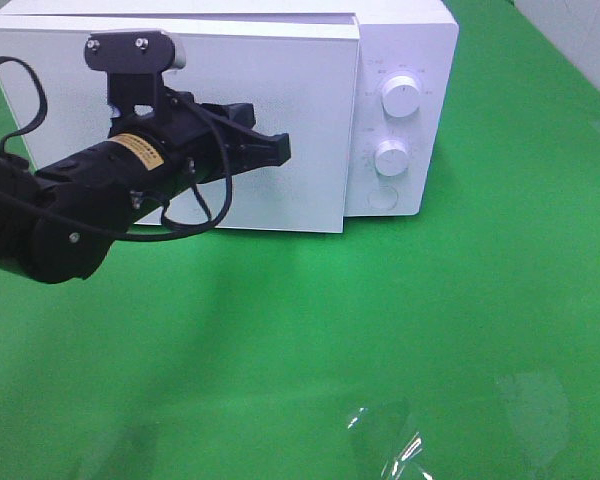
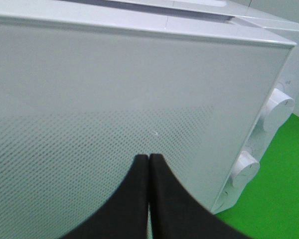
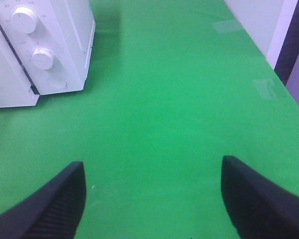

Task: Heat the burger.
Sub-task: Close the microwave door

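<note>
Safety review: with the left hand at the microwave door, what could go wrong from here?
The shut left hand is right at the microwave door; a hard push could slide the microwave across the green table. A dark gap shows between door and control panel, so it may not be latched. The burger is out of view; it may not be inside.

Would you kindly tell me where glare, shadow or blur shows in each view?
Exterior high: shiny glare patches on the green table, soft shadow under the arm. Left wrist: left tool soft-edged against the evenly lit microwave door. Right wrist: right tool slightly blurred.
</note>
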You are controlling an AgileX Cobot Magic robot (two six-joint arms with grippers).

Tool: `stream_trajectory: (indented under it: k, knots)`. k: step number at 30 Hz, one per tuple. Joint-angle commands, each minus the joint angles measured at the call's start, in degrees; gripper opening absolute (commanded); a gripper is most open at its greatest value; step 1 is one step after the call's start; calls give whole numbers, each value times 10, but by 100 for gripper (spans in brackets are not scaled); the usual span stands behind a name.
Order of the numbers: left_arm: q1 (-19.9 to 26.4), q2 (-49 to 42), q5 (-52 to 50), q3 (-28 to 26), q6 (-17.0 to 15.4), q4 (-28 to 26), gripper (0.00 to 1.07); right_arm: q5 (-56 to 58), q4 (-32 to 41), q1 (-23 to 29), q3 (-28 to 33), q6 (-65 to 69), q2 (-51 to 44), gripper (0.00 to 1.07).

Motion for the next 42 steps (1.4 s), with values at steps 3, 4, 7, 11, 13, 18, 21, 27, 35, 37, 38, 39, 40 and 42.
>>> stream_trajectory:
  k: [3, 4, 7, 11, 13, 18, 21, 27, 35, 37, 38, 39, 40, 42]
  knots:
    - [-5, 31, 36, -70, 13, -7, 0, -4, 1, -3, 2, 5, -14, 73]
    - [-5, 37, 37, -81, 13, -7, 0, -4, 1, -3, 2, 5, -14, 73]
    - [-5, 58, 48, -120, 13, -7, 0, -4, 1, -3, 2, 5, -14, 73]
    - [-5, 72, 54, -143, 13, -7, 0, -4, 1, -3, 2, 5, -14, 73]
    - [-5, 80, 64, -158, 13, -7, 0, -4, 1, -3, 2, 5, -14, 73]
    - [-2, 97, 76, -192, 32, -8, 0, -4, 1, -3, 2, 5, -14, 73]
    - [13, 108, 81, -211, 42, -14, 0, -4, 1, -3, 2, 5, -14, 73]
    - [39, 109, 92, -214, 34, -26, 0, -4, 1, -3, 2, 5, -14, 73]
    - [18, 86, 167, -213, 38, -11, 0, -4, 1, -3, 2, 5, -14, 73]
    - [7, 76, 186, -209, 38, -5, 0, -4, 1, -3, 2, 5, -14, 73]
    - [7, 76, 186, -209, 38, -5, 0, -4, 1, -3, 2, 5, -14, 73]
    - [-4, 67, 218, -209, 38, -5, 0, -4, 1, -3, 2, 5, -14, 73]
    - [-9, 61, 241, -209, 38, -5, 0, -4, 1, -3, 2, 5, -14, 73]
    - [-17, 51, 296, -209, 38, -3, 0, -4, 1, -3, 2, 5, -14, 73]
